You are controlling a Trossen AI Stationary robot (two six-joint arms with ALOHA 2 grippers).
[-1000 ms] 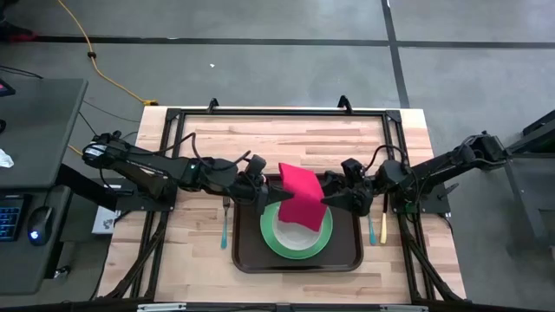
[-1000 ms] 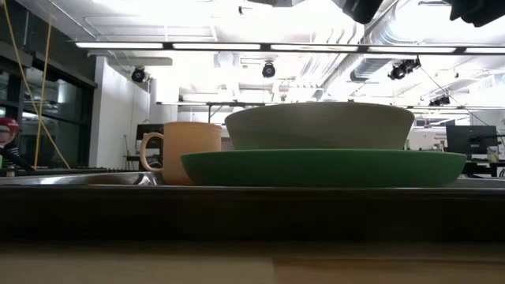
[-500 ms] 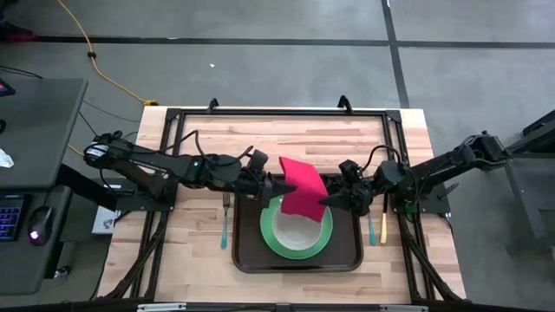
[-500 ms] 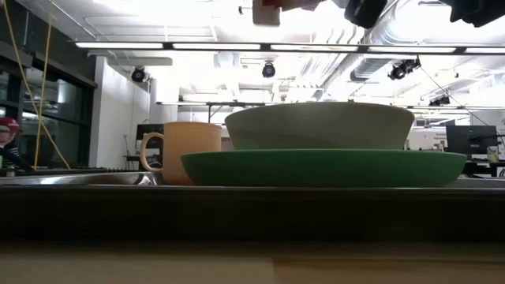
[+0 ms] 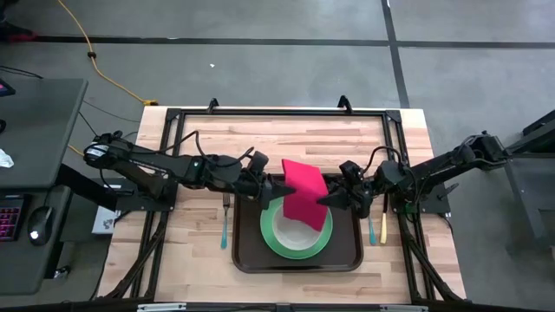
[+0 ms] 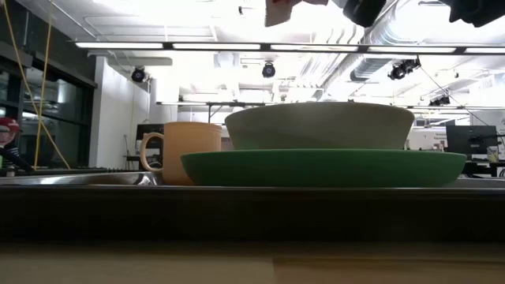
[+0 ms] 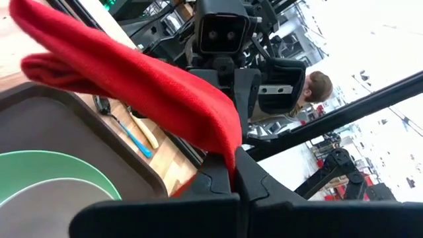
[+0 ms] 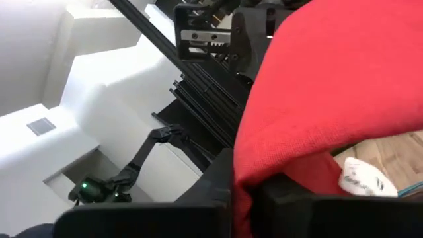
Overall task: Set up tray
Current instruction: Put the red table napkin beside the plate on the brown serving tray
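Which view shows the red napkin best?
The high view: the napkin hangs whole between the left gripper and right gripper, over the tray. Wrist views show close folds; the low view only a scrap.

Above the tray [image 5: 251,256] the way is blocked: a red napkin [image 5: 303,191] hangs stretched between the left gripper [image 5: 277,185] and the right gripper [image 5: 324,200] — both pinch its edges. Below it a green plate [image 5: 270,232] with a bowl [image 6: 319,125] fills the tray's middle. The far half of the table [image 5: 286,130] is bare wood — free to pass.
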